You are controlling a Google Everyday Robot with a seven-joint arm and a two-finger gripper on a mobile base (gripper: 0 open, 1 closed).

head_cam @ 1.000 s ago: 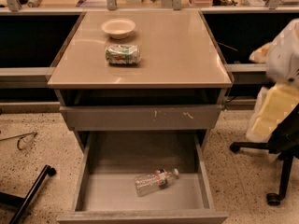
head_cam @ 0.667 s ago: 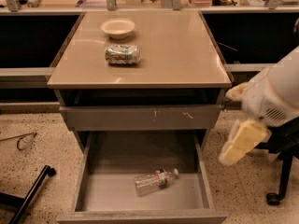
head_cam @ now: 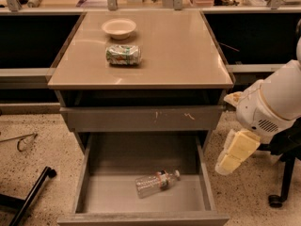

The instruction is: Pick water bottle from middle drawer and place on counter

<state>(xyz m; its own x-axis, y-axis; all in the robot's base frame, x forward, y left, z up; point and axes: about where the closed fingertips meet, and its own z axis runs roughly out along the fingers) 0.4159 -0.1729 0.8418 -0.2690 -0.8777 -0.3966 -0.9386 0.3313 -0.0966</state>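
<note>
The water bottle (head_cam: 155,182) lies on its side on the grey floor of the open middle drawer (head_cam: 190,194), with its white cap pointing right. My gripper (head_cam: 231,157) hangs from the white arm just outside the drawer's right wall. It is level with the drawer, apart from the bottle, and holds nothing. The tan counter (head_cam: 178,51) is the cabinet's top, above the drawer.
A green-and-white soda can (head_cam: 123,54) lies on the counter, with a pale bowl (head_cam: 119,28) behind it. A closed drawer front with scratch marks (head_cam: 141,118) sits above the open drawer. A chair base (head_cam: 281,192) stands at the right. A black bar (head_cam: 28,197) lies on the floor at the left.
My arm and gripper have moved down and to the left, from beside the counter's right edge to beside the open drawer's right wall. The bottle has not moved.
</note>
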